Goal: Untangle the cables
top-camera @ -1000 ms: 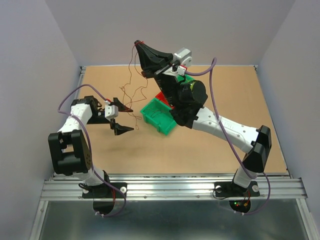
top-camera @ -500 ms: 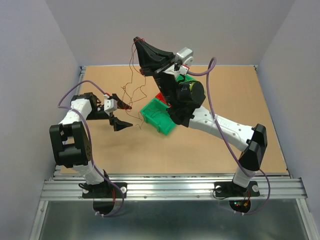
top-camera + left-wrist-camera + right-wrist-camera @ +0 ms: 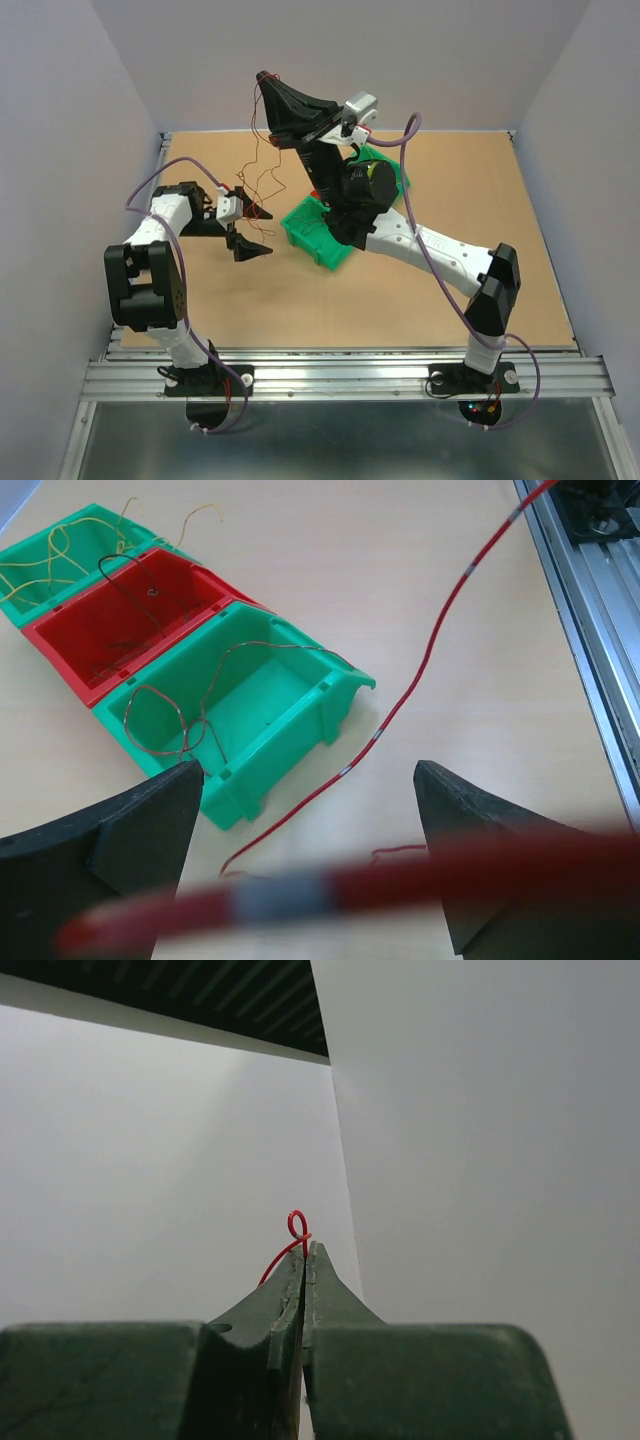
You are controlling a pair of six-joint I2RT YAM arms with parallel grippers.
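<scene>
With the right gripper (image 3: 262, 78) up high and pinched shut on the curled end of a red wire (image 3: 297, 1225), and the left gripper (image 3: 258, 231) gaping at full width, empty, just beside the thin cables (image 3: 264, 150) dangling below that pinch, steer the left jaws around one strand only, low on its hanging length. Close gently and avoid catching neighbouring curls. Then draw sideways, away from the high gripper, slowly, watching for snags tightening. Mind the loose strands lying in the green bin (image 3: 345, 677) and red bin (image 3: 215, 602) on the table (image 3: 450, 290), probably easy to drag along. Re-grip lower if a knot forms.
</scene>
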